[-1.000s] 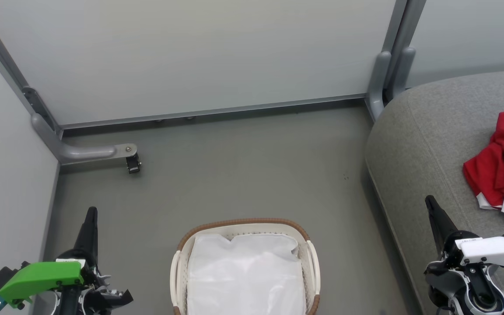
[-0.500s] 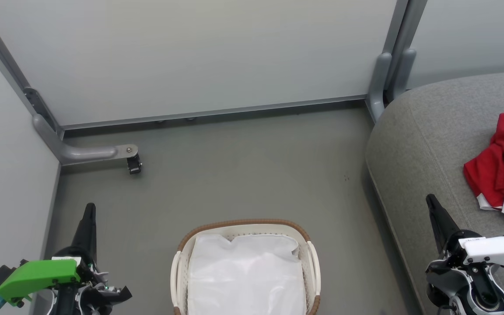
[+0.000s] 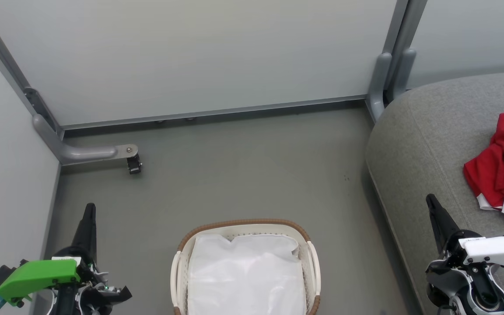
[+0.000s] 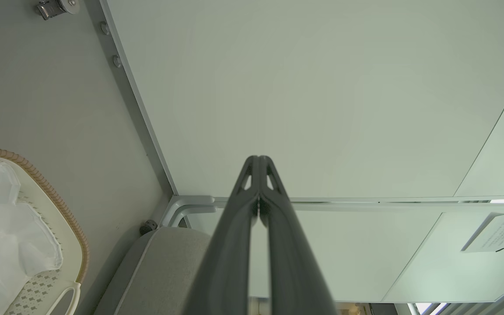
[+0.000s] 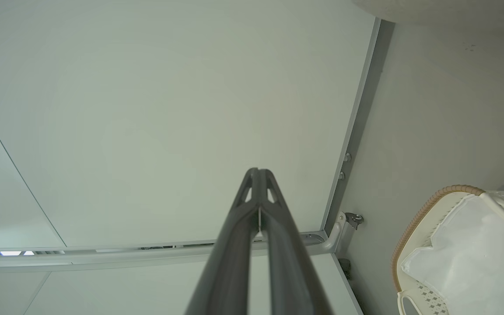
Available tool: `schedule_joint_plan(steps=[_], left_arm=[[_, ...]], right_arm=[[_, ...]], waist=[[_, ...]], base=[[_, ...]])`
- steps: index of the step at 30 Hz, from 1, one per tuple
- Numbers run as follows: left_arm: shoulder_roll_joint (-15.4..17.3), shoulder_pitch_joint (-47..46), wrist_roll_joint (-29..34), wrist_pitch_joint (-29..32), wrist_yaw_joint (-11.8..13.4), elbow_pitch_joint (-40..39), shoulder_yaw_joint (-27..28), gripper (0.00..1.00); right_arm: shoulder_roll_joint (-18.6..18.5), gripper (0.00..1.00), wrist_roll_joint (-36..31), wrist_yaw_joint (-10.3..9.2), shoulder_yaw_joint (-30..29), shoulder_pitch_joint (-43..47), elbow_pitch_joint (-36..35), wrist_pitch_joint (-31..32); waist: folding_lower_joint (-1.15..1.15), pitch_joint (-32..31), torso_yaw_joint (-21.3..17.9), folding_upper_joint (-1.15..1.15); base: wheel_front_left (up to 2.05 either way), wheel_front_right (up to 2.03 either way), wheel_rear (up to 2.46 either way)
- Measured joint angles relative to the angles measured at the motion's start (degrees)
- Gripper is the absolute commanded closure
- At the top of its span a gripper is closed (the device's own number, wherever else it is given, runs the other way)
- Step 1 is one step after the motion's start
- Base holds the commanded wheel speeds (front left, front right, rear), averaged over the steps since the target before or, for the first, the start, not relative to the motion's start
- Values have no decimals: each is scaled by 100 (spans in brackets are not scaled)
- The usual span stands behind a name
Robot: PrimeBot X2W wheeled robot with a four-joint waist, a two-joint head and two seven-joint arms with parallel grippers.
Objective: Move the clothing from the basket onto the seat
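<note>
The bright red soft garment with a white band and thin stripe trim (image 3: pixel 503 162) lies crumpled on the large grey fabric sofa seat (image 3: pixel 431 144), at the head view's right edge, which cuts it off. What shows of it runs lengthwise up and down that view, the striped white hem at its near end.

The oval white perforated plastic basket with a brown woven rim (image 3: pixel 243 222) stands on the grey floor (image 3: pixel 234 175), left of the seat and apart from it. It holds only its plain white fabric liner (image 3: pixel 245 275); no red cloth shows in it.

The left gripper (image 3: pixel 89 206) hangs left of the basket and the right gripper (image 3: pixel 430 199) above the seat's front. Both have their fingers pressed together on nothing, pointing towards the pale wall panel (image 3: pixel 190 57).
</note>
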Motion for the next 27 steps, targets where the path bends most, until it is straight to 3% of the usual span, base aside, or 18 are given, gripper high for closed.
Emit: schedule_joint_plan(steps=[27], left_arm=[[0, -1, 0, 0, 0, -1, 0, 100]], right_arm=[[0, 100, 0, 0, -1, 1, -1, 0]], waist=[[0, 0, 0, 0]], base=[[0, 0, 0]])
